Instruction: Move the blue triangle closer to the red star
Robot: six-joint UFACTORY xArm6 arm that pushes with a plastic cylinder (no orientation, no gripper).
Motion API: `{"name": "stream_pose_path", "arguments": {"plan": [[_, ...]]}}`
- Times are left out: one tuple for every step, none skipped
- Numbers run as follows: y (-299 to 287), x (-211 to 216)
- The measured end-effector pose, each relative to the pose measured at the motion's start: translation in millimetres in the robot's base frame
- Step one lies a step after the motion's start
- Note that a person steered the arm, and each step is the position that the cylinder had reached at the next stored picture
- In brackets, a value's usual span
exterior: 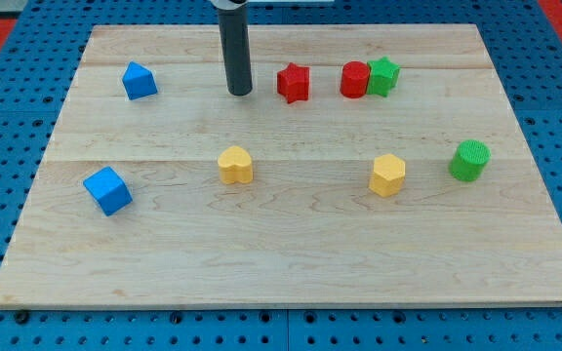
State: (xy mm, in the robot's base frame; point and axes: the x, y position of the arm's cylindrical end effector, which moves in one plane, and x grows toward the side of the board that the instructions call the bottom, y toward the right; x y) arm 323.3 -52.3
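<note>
Nearest the view's bottom, the wooden board is bare along its lower edge. Above that strip sits a row of four pieces: a blue cube at the view's left, a yellow heart-like block, a yellow hexagon block, and a green cylinder at the view's right.

Farther up, near the board's top edge, lies the second row. The blue triangle rests toward the view's left. The red star sits right of centre, and beyond it a red cylinder touches a green star.

The tip of the dark rod stands on the board between the blue triangle and the red star, nearer the star, just beside it without touching. The rod holds nothing and touches no block.

The relation that matters: the triangle lies to the view's left of the tip, while the star lies to its right. So the tip is on the wrong side for pushing. It likely needs to travel round to the triangle's far left side, then push rightward along the row toward the star.
</note>
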Motion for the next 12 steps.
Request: {"name": "stream_pose_path", "arguments": {"plan": [[22,0],[48,0],[63,0],[41,12],[-30,27],[-131,38],[-228,40],[-252,8],[-206,-25],[-99,-27],[-67,-27],[-129,-10]]}}
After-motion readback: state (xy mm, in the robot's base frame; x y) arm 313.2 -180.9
